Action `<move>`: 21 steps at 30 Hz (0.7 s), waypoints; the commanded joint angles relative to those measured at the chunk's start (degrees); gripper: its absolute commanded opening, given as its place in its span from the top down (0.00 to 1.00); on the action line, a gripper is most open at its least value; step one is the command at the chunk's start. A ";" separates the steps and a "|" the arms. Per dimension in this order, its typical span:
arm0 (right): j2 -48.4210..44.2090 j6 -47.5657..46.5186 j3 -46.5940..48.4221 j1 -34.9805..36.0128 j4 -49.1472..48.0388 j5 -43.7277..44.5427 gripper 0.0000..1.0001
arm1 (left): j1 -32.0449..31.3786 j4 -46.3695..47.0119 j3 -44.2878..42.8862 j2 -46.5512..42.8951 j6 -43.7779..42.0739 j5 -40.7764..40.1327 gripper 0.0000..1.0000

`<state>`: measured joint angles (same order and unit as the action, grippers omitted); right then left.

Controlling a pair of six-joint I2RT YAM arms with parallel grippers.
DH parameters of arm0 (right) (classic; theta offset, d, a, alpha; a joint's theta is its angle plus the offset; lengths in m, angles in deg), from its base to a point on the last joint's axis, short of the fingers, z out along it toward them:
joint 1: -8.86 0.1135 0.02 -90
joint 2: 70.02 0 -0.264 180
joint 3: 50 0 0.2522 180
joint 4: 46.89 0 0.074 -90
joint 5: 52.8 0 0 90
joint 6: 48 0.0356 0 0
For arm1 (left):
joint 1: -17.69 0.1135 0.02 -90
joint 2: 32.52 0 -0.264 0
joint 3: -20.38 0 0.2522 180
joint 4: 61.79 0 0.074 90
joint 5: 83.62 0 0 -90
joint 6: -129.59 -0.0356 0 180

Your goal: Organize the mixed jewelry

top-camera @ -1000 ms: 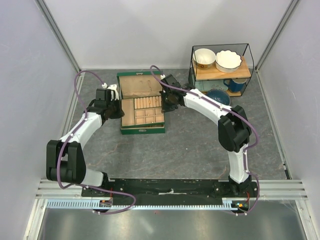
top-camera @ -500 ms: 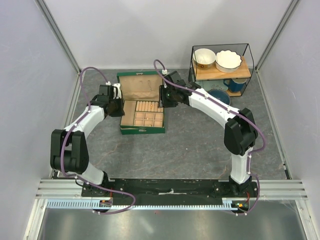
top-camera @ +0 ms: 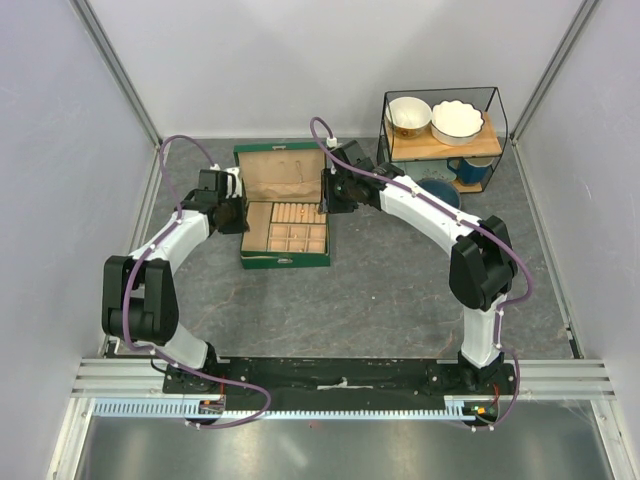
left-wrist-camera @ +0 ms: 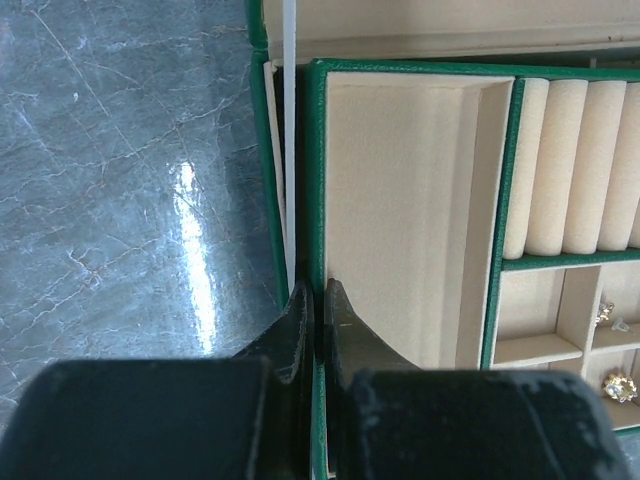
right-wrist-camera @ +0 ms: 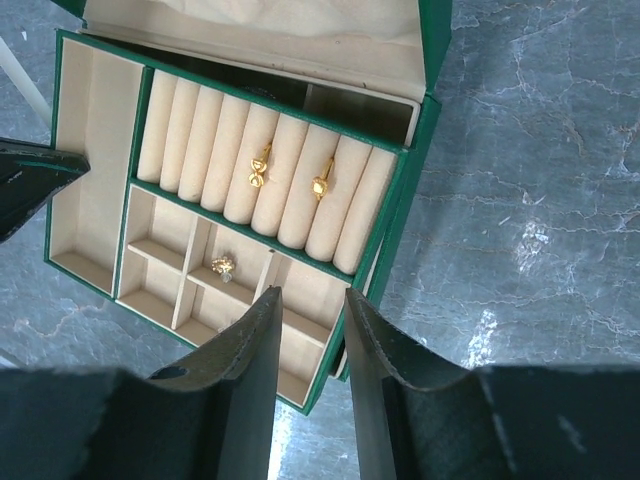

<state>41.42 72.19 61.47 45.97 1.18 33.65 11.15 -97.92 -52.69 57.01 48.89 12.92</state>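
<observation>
As the box [top-camera: 285, 260] sits open on the table [top-camera: 380, 290], I have one arm at each side of it. The left gripper [left-wrist-camera: 315, 296] is pressed together on the box's left wall. The thin green rim runs straight in between its fingers [left-wrist-camera: 345, 325], with the long side cell [left-wrist-camera: 400, 200] just inside. I read that as an anchor: a light box would slide when the other arm reaches into it, so one gripper pins it by the edge, away from the cells that matter.

The right gripper [right-wrist-camera: 310, 297] hangs over the box's right edge with its jaws spread and nothing between them. Through the gap I see only a bare cell and the green rim. Spread and above the tray, it looks ready for a fresh pick rather than carrying anything.

The jewelry [right-wrist-camera: 320, 185] I can see is all inside the box. Two gold studs [right-wrist-camera: 258, 168] sit tucked in the grooves of the rolls [right-wrist-camera: 200, 140], near each other but not touching — held by the grooves, which I judge the right home for them. A gold piece [right-wrist-camera: 222, 265] with a pale bit lies loose in one of the small cells below the rolls. The left wrist view shows a pale speck [left-wrist-camera: 607, 313] close by, though I cannot tell whether it shares that cell. No bangle shows in any view, so I judge the sorting well along but not proven done.
</observation>
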 commanded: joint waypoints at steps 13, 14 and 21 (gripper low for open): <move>-3.07 -0.75 -0.24 -0.54 -1.61 -0.14 0.64 | 0.48 3.12 -0.98 -0.24 6.61 1.28 0.99; -3.07 -0.66 -0.33 -0.63 -1.70 -0.14 0.63 | 0.48 3.21 -0.90 -0.33 6.61 1.02 0.99; -2.63 -0.40 -0.33 -0.98 -1.96 -1.37 0.64 | 0.48 3.65 -1.07 -0.59 5.47 0.22 0.98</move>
<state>41.24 71.80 61.06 45.38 0.90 32.93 11.52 -97.74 -52.69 57.01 52.82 12.88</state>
